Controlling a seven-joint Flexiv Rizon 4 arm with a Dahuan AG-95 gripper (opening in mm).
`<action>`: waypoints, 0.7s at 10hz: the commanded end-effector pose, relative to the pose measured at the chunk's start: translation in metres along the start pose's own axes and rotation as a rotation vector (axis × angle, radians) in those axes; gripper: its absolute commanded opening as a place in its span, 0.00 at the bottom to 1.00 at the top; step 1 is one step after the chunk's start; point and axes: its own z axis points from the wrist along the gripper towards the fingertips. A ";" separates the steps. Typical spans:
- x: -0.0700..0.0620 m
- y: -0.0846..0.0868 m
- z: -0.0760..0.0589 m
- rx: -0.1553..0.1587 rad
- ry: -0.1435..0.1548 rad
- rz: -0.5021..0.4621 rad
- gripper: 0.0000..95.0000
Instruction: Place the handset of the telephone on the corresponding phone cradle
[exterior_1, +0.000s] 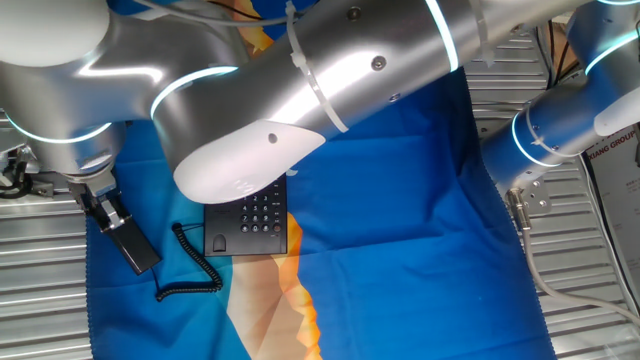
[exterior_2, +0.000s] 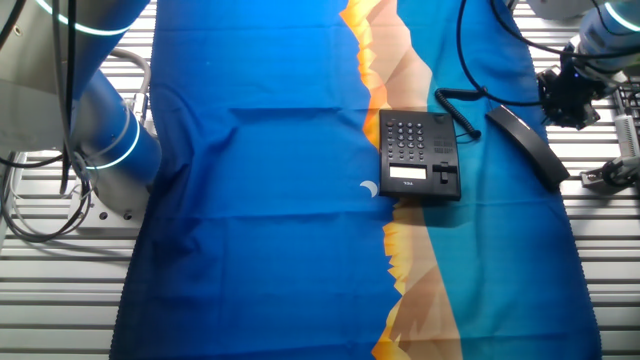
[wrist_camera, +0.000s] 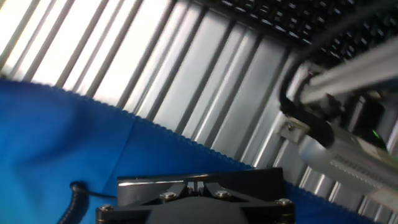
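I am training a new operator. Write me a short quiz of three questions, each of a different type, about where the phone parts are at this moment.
1. True or false: the handset already lies in the phone cradle.
2. Multiple choice: the coiled cord runs between
A. the handset and the telephone
B. the telephone and the robot base
C. the handset and the metal table
3. Fill in: the telephone sits on a mostly ____ cloth.

Key
1. False. The handset is off the phone, at the cloth's edge, with the gripper at it.
2. A
3. blue
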 end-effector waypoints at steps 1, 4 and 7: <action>-0.001 0.002 0.001 0.003 0.002 -0.190 0.00; 0.000 0.002 0.002 0.003 0.003 -0.294 0.00; 0.000 0.003 0.003 0.003 0.000 -0.384 0.00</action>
